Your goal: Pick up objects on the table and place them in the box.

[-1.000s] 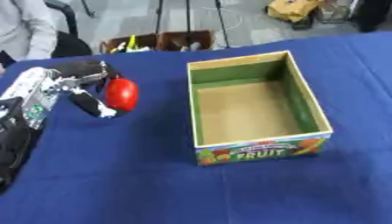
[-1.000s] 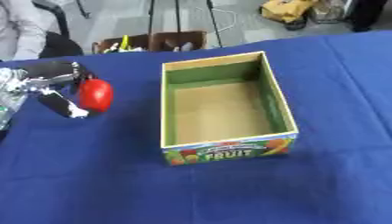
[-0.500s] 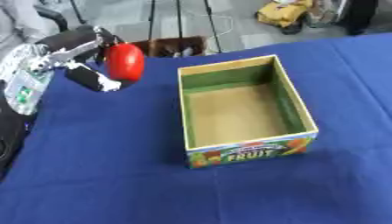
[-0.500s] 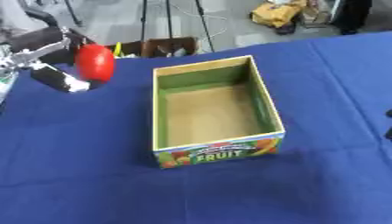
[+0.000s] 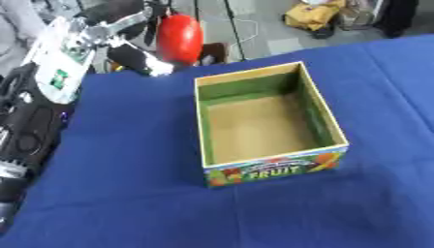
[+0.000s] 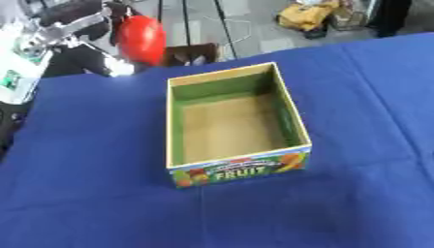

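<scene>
- Up goes the left hand (image 5: 127, 34) since a moment ago: it now sits high in the upper left of the frame, and the red object (image 5: 179, 31) rides up with it.
- Its fingers are curled around the red object, which hangs in the air past the far table edge.
- The box (image 5: 266, 121) stands open in the middle, with nothing inside and "FRUIT" on its near side.
- A blue cloth (image 5: 127, 193) covers the table.
- Behind the table are grey floor, a yellow bag (image 6: 309, 17) and thin stand legs.
- Bare blue cloth lies all around the box.
</scene>
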Controlling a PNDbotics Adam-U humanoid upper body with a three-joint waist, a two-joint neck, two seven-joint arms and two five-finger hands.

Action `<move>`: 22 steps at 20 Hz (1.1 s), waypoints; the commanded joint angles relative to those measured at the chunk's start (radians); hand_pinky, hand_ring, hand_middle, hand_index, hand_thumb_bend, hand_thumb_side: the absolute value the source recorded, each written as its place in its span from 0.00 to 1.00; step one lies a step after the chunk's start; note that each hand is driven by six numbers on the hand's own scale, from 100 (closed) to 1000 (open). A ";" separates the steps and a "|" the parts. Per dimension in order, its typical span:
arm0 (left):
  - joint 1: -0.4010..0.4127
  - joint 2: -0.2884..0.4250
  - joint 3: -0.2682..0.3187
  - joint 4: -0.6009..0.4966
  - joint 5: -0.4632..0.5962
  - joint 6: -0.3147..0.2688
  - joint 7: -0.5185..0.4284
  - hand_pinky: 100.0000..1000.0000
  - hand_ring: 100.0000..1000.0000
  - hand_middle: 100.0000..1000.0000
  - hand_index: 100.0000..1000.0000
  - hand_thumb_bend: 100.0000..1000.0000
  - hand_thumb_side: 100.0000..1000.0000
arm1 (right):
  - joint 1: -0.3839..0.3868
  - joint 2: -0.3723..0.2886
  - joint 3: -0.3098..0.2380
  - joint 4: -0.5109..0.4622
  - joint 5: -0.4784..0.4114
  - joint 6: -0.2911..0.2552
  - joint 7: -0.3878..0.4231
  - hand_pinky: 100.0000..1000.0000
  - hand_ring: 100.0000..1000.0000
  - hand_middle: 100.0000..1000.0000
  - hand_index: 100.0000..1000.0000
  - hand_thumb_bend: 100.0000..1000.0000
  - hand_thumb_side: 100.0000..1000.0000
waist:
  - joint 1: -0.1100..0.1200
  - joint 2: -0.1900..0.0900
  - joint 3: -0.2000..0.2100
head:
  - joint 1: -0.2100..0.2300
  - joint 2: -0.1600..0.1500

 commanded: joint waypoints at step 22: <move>-0.035 -0.186 -0.063 0.074 -0.320 0.090 -0.054 0.13 0.36 0.27 0.50 0.00 0.26 | -0.060 0.001 0.017 -0.021 -0.032 0.001 0.004 0.26 0.19 0.24 0.41 0.00 0.75 | 0.005 -0.002 -0.075 | 0.085 -0.019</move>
